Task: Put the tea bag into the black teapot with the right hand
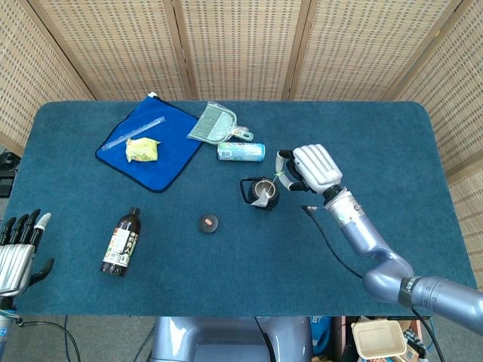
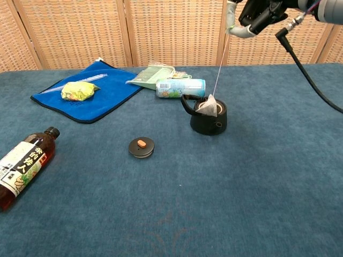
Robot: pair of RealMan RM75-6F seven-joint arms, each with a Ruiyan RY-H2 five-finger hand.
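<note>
1. The tea bag (image 2: 208, 106) hangs by its string at the mouth of the black teapot (image 2: 208, 121), its lower part at or just inside the rim; from above it shows as a pale patch in the opening (image 1: 259, 191).
2. The string runs up from the bag to the right hand (image 2: 256, 16), raised high above and a little right of the pot. Its fingers (image 2: 232, 15) are curled in and pinch the top of the string.
3. In the head view the right hand (image 1: 309, 169) sits just to the right of the teapot (image 1: 260, 194), its pale back facing up.
4. The teapot stands upright on the blue table (image 2: 268, 187), handle to the left, with no lid on it.
5. A round black lid (image 2: 141, 146) with an orange knob lies flat on the table, left of the pot and apart from it.
6. Behind the pot lies a can (image 2: 180, 87) on its side, next to a clear packet (image 2: 153, 76).
7. A blue cloth (image 2: 80, 99) at far left carries a yellow-green wrapped item (image 2: 78, 90).
8. A dark bottle (image 2: 24, 166) lies on its side near the front left edge.
9. The left hand (image 1: 16, 249) rests at the left table edge, fingers straight and apart, holding nothing.
</note>
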